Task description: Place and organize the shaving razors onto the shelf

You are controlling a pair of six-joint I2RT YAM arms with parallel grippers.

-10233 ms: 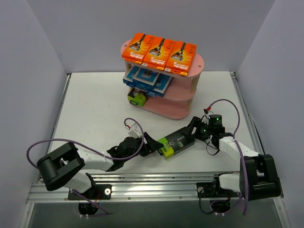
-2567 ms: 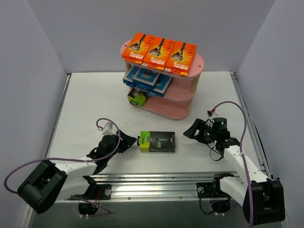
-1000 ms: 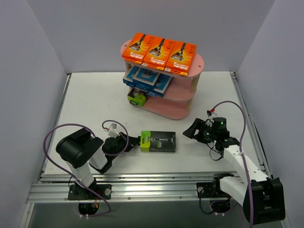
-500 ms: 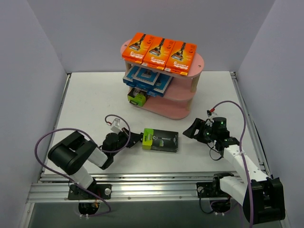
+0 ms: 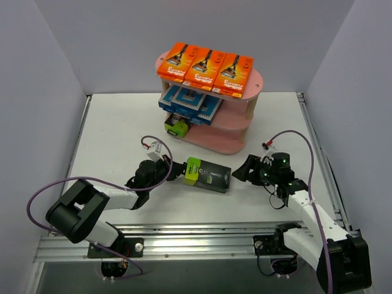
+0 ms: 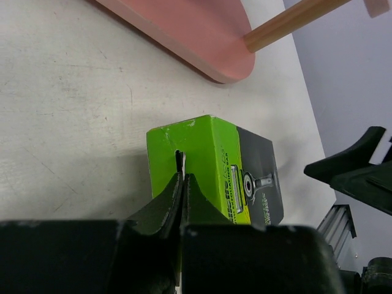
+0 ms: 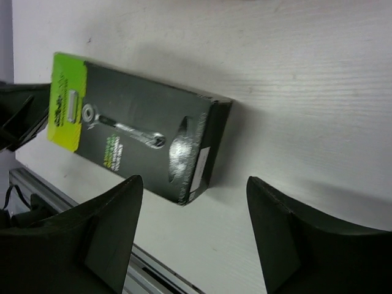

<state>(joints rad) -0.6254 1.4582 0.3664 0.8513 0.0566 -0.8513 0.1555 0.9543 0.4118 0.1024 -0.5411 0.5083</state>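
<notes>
Black-and-lime pack (image 5: pixel 208 174) slid toward 1 o'clock, lying flat at 6 o'clock of shelf (image 5: pixel 217 142) | left gripper (image 5: pixel 177 171) pressed together against lime end, pushing | right gripper (image 5: pixel 242 170) spread, just off the pack's 3 o'clock end | next: right likely must straddle and pinch it.

Razor pack (image 5: pixel 208 174) on table (image 5: pixel 122 128) between left hand (image 5: pixel 179 171) and right hand (image 5: pixel 240 171), shelf (image 5: pixel 222 144) behind

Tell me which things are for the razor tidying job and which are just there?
For the job: pink shelf, orange packs on top, blue packs in the middle, green-ended pack at the bottom, loose black-and-green pack.
Just there: white table, metal rail.
</notes>
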